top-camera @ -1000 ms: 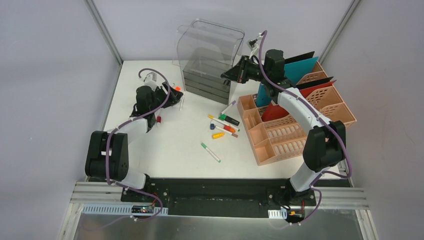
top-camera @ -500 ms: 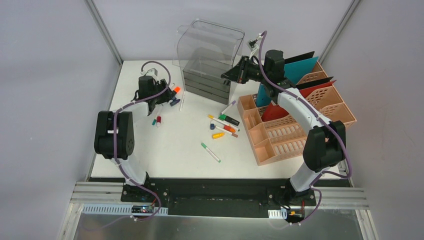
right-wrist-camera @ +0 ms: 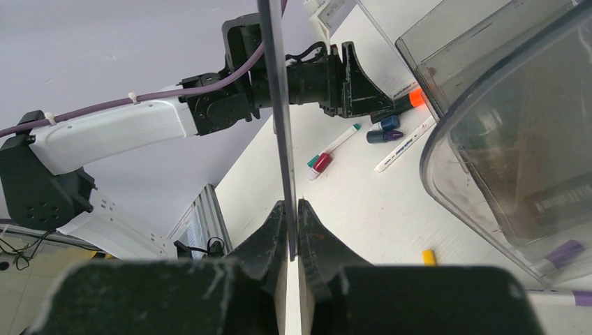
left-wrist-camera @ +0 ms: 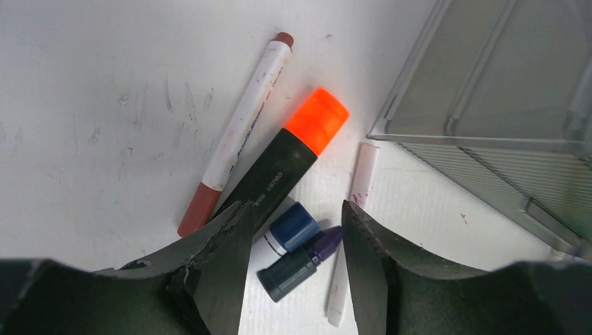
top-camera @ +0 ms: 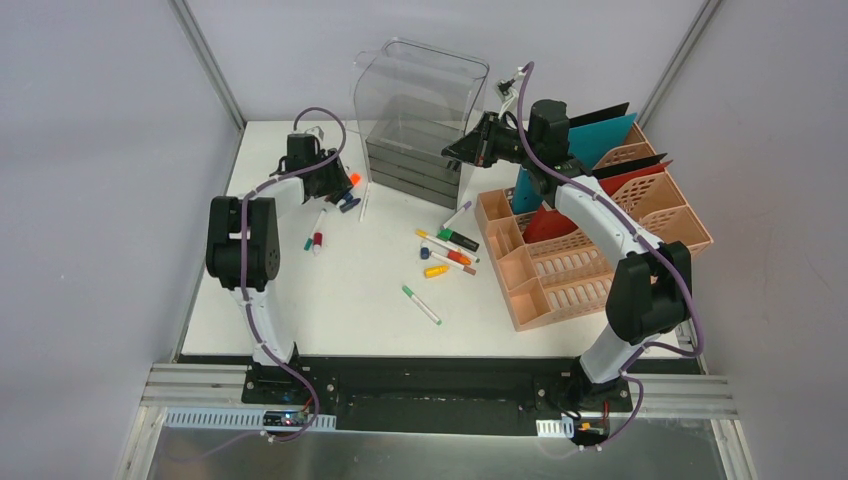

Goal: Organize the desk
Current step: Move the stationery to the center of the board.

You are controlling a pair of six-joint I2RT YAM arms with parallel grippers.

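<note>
The white desk (top-camera: 350, 290) holds scattered markers. My left gripper (top-camera: 336, 186) is open and low over the far left of the desk, next to the clear drawer box (top-camera: 420, 120). In the left wrist view a blue-capped marker (left-wrist-camera: 293, 227) and a dark marker with a purple tip (left-wrist-camera: 300, 262) lie between its fingers (left-wrist-camera: 297, 241). An orange-capped black highlighter (left-wrist-camera: 290, 164), a red-brown pen (left-wrist-camera: 237, 132) and a white pen (left-wrist-camera: 352, 230) lie beside them. My right gripper (top-camera: 455, 152) is shut on a thin grey sheet (right-wrist-camera: 276, 105), seen edge-on, at the box's right side.
A peach lattice file rack (top-camera: 590, 250) with teal, red and black folders stands at the right. Several markers (top-camera: 447, 250) lie mid-desk, a green-capped pen (top-camera: 420, 304) nearer the front, and red and green markers (top-camera: 315, 238) at the left. Grey walls frame the desk.
My left arm has reached farther back and right, bringing its open gripper over the markers beside the drawer box. The right arm has not moved.
</note>
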